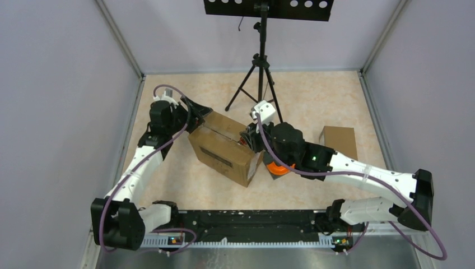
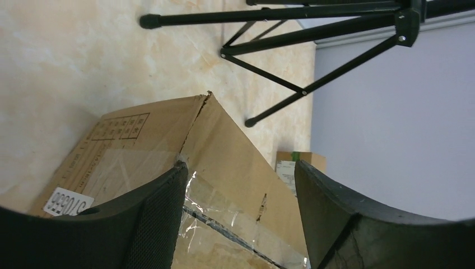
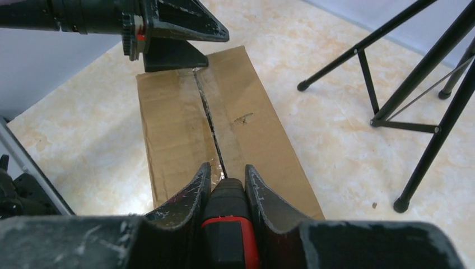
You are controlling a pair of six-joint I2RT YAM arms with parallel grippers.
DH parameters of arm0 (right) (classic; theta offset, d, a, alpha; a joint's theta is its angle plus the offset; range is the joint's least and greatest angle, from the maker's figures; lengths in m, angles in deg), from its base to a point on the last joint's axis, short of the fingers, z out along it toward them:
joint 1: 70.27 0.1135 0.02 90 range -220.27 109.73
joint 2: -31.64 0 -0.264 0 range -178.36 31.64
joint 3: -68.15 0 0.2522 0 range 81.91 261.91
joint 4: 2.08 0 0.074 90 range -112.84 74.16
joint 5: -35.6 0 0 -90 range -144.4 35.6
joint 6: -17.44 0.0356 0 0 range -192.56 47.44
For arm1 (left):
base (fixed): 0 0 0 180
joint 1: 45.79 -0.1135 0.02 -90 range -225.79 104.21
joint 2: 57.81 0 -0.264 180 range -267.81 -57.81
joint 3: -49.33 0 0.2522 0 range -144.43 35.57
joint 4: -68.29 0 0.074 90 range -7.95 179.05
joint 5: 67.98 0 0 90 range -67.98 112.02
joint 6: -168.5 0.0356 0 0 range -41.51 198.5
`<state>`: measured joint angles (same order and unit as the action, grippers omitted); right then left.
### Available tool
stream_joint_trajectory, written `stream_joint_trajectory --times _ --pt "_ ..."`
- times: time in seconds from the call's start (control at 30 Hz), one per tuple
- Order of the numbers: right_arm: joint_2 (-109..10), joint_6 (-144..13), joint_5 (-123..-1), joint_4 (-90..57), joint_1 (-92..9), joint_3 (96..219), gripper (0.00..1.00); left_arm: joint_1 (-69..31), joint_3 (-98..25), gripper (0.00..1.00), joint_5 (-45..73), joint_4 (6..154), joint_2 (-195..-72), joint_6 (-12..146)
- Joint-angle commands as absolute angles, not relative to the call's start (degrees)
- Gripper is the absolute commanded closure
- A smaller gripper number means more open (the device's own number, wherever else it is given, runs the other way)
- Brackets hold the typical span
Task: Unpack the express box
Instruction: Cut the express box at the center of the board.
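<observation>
Right gripper (image 3: 227,168) clamping one cutter (image 3: 229,224), left gripper (image 2: 241,165) gaping at taped box (image 2: 224,140), second box (image 1: 339,140), one tripod (image 1: 259,73)

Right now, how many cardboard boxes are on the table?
2. The big box sits in the middle of the table. The smaller box lies to its right, toward the right wall. Another small one could be hidden behind the big box.
</observation>
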<state>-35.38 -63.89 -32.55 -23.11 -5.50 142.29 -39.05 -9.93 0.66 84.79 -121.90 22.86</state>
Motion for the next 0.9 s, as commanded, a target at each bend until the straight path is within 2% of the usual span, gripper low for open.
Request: stream_joint_trajectory --times 0.0,0.23,0.37,0.5,0.7,0.87 --pt "-37.76 -68.44 -30.63 -19.44 -5.13 143.49 1.0 -40.44 -14.35 0.24 9.81 94.26 -125.95 31.17" --pt "-43.17 -69.2 -32.16 -13.72 -5.41 147.93 1.0 -40.43 -26.0 0.18 8.54 96.28 -127.65 36.87" --pt "-44.08 -67.64 -31.69 -11.51 -5.43 147.45 1.0 -40.03 -28.65 0.16 -0.17 95.88 -128.9 34.95" --pt "-45.04 -66.13 -32.0 -9.82 -5.43 147.82 1.0 -36.03 -22.98 0.11 -6.81 87.08 -129.21 27.13" --pt "-45.99 -66.78 -32.25 -11.0 -4.92 148.74 1.0 -32.3 -13.58 0.07 -8.44 73.56 -129.98 19.15" --pt "-44.74 -68.46 -32.17 -13.86 -4.96 148.6 1.0 -32.35 -10.03 0.06 -6.84 73.02 -128.99 19.93"
